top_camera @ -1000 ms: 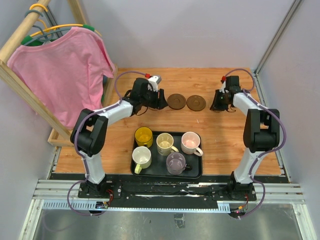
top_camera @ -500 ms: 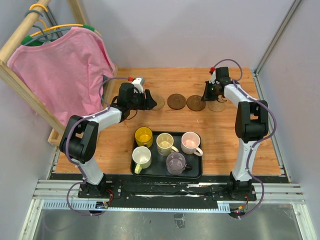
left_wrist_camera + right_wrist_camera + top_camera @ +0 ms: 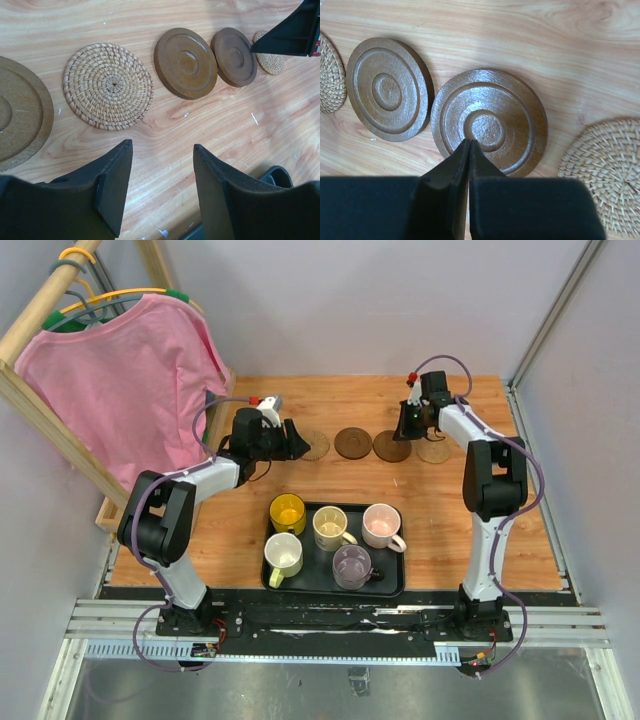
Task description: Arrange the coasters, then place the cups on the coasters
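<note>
Four coasters lie in a row at the back of the table: tan woven coaster (image 3: 315, 445) (image 3: 107, 86), dark brown coaster (image 3: 352, 443) (image 3: 186, 62), second dark brown coaster (image 3: 392, 447) (image 3: 490, 122), second woven coaster (image 3: 434, 451) (image 3: 607, 172). A third dark brown coaster (image 3: 17, 117) shows at the left edge of the left wrist view. My left gripper (image 3: 297, 443) (image 3: 162, 146) is open and empty, just left of the first woven coaster. My right gripper (image 3: 408, 430) (image 3: 470, 142) is shut with nothing held, its tips over the second dark brown coaster. Several cups, among them yellow (image 3: 287, 511), cream (image 3: 329, 528) and pink (image 3: 380, 525), stand in the tray.
The black tray (image 3: 388, 586) sits at the near middle of the table. A wooden rack with a pink shirt (image 3: 125, 380) stands at the left edge. Grey walls close the back and right sides.
My left arm drew back to the left, uncovering the left woven coaster. My right gripper moved left from the right woven coaster to the dark brown one and shut.
</note>
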{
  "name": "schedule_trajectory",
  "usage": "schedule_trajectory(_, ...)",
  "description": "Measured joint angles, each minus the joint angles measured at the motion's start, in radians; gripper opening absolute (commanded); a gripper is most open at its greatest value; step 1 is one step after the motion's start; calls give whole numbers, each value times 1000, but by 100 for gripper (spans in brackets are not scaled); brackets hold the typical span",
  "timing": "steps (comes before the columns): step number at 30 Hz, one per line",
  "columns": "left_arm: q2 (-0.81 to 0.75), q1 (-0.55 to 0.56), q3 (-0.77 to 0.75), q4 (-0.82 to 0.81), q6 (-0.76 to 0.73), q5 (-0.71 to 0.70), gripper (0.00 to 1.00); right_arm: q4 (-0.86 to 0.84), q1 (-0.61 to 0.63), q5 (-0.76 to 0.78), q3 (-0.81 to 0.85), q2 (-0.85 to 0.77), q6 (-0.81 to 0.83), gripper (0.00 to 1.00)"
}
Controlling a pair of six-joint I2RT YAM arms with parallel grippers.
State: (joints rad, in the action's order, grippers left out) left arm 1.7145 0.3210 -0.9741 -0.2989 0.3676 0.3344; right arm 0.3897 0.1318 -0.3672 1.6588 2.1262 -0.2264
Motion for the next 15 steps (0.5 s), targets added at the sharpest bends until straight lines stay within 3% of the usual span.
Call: schedule_trajectory(15, 0, 0, 0, -10, 1, 5, 56, 39, 17, -4, 34, 68, 17, 4)
